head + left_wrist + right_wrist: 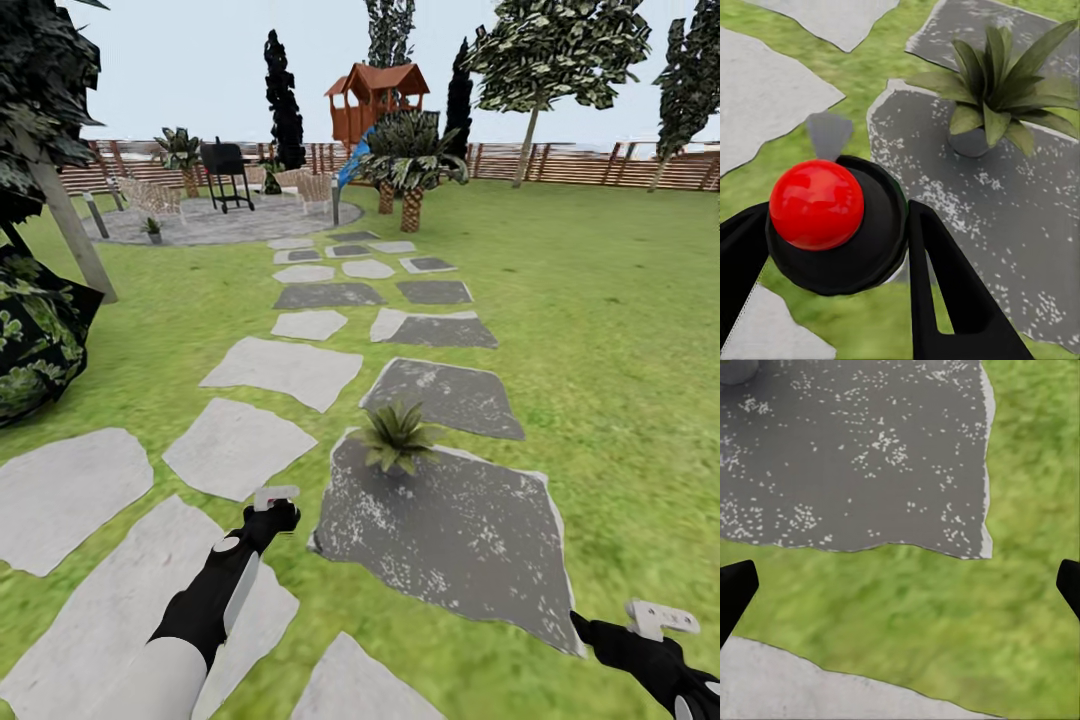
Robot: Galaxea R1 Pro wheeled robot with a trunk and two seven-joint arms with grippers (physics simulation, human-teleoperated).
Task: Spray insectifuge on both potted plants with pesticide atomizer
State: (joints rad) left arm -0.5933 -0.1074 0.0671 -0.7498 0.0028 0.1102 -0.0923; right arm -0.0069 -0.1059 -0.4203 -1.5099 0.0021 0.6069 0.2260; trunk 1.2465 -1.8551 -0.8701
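The left gripper [832, 247] is clamping the pesticide atomizer [817, 204], its red top sitting between the two black fingers [952, 292] and facing the wrist camera. The right gripper [900, 585] is hanging with its fingers spread wide apart and nothing between them, over grass beside the dark stone slab [855, 450].

Just ahead of the left gripper [275, 505] and slightly toward the right arm, the near potted plant [397, 437] is standing on that dark slab [450, 540], its grey pot showing under the leaves [1001, 75] in the left wrist view. Far ahead, on the round patio [230, 225], a second small potted plant [153, 229] is sitting at the near edge.

The risk here, as I judge it, is that the spray is falling short or off to one side, leaving the rosette's far leaves uncovered. The bottle could also be twisting in the grip, since only its top is visibly pinched.
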